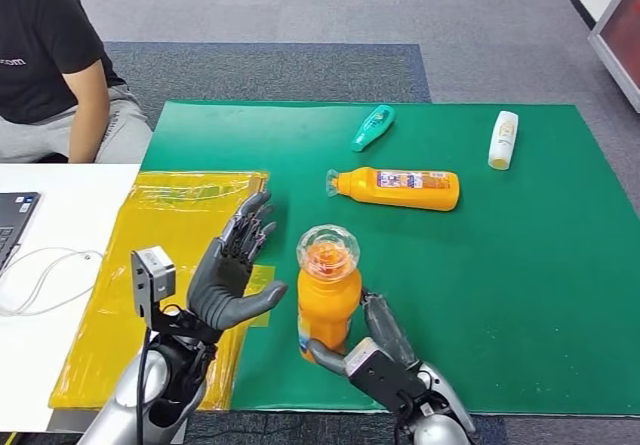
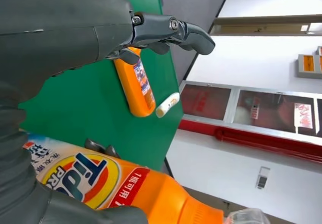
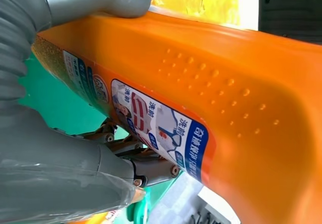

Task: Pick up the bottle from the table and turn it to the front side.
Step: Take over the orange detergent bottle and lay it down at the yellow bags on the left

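Observation:
An orange detergent bottle [image 1: 326, 295] with a clear cap stands upright on the green mat [image 1: 490, 285], near its front edge. My right hand [image 1: 370, 350] grips its lower body from the right; thumb and fingers wrap it [image 3: 125, 2]. The bottle's back label [image 3: 159, 121] faces the right wrist camera, and its Tide front label [image 2: 81, 176] faces the left wrist camera. My left hand [image 1: 230, 270] hovers open just left of the bottle, fingers spread, palm toward it, not touching.
A second orange bottle [image 1: 396, 187] lies on its side mid-mat, with a teal bottle [image 1: 373, 127] and a white bottle [image 1: 503, 139] behind it. A yellow plastic sheet [image 1: 151, 265] covers the left. A seated person [image 1: 53, 75] and a laptop [image 1: 13, 220] are at far left.

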`<state>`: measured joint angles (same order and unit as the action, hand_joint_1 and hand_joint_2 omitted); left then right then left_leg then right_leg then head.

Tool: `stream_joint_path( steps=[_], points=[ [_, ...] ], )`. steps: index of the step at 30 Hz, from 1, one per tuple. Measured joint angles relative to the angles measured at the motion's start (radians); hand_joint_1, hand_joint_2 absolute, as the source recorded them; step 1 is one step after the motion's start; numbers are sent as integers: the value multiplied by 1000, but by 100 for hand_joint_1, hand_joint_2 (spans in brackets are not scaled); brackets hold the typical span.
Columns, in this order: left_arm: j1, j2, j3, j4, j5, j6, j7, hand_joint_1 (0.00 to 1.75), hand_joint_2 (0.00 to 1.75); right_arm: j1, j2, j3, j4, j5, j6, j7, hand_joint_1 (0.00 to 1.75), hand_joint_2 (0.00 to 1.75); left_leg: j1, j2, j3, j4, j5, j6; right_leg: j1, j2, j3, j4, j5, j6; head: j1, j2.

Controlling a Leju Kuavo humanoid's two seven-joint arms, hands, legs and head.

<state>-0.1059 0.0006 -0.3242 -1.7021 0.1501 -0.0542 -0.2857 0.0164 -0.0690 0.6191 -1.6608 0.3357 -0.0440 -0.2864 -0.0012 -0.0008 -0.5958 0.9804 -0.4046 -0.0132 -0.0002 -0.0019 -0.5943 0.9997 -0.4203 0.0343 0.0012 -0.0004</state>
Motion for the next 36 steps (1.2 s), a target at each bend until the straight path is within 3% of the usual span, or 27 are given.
stream_joint_path(
  steps=[5,9,16,24,36],
  points=[
    [-2,3,-19,0,17,-37,10,0,175,-5,0,0,-6,-22,14,3,175,175,0,0,0,0,0,0,0,0,0,0,0,0,0,0],
    [0,4,-26,1,169,-119,66,0,175,-18,0,0,-6,-43,31,7,175,175,0,0,-1,0,0,0,0,0,0,0,0,0,0,0],
    [-12,3,-46,24,206,-153,105,0,175,-69,0,12,-1,-43,57,27,175,175,0,0,0,0,0,0,0,0,0,0,0,0,0,0],
    [-63,2,-77,47,195,-160,134,0,175,-97,1,33,7,-45,68,31,175,175,0,0,-1,0,0,0,0,0,0,0,0,0,0,0],
    [-151,24,-116,91,47,-140,146,0,175,-123,0,64,23,-55,86,33,175,175,0,0,-1,0,0,0,0,0,0,0,0,0,0,0]
  ],
)
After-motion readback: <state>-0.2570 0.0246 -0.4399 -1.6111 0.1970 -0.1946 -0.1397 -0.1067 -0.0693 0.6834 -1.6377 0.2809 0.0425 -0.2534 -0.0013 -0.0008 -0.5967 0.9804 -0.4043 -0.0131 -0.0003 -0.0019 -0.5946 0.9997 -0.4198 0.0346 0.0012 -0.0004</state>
